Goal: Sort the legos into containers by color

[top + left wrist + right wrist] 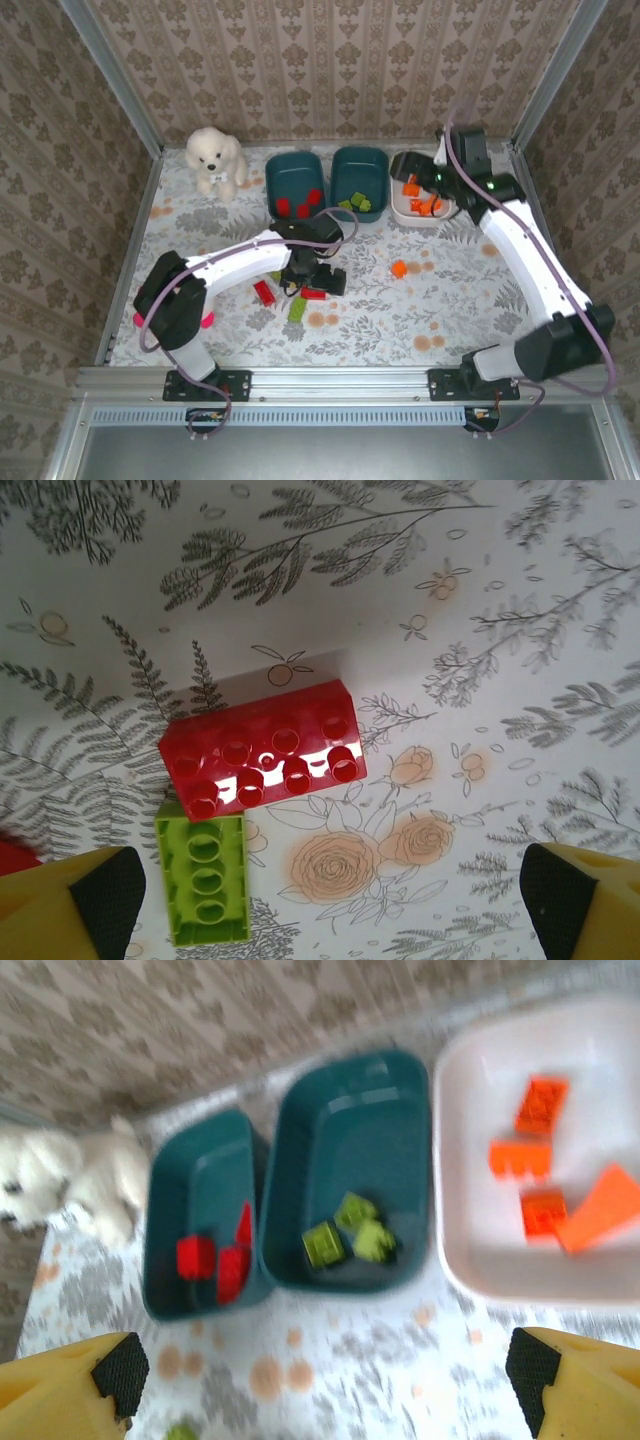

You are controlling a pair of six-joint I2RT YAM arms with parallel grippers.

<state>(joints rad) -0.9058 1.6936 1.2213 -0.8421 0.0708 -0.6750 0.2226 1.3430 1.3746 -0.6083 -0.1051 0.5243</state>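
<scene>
1. The surface (440,300) is covered by a cloth printed with ferns and roses. A fluffy white plush dog (215,158) is seated at its far left corner.
2. The bricks are made of glossy hard plastic with round studs. The three tubs are smooth rounded rectangles, set side by side along the far edge.
3. In the left wrist view a red brick (262,750) with eight studs is seen lying flat on the cloth, with a lime green brick (203,880) just beside its near left corner. The left fingers (100,895), yellow with black pads, are spread wide apart and nothing is held.
4. From above, a single orange brick (399,268) is seen lying well apart to the right, near the middle of the surface.
5. In the blurred right wrist view the tubs' contents are shown. Red bricks lie in the left teal tub (190,1170), three green ones in the middle teal tub (350,1130), and orange ones in the white tub (470,1220).
6. The right fingers (120,1370) are spread wide apart and empty.
</scene>
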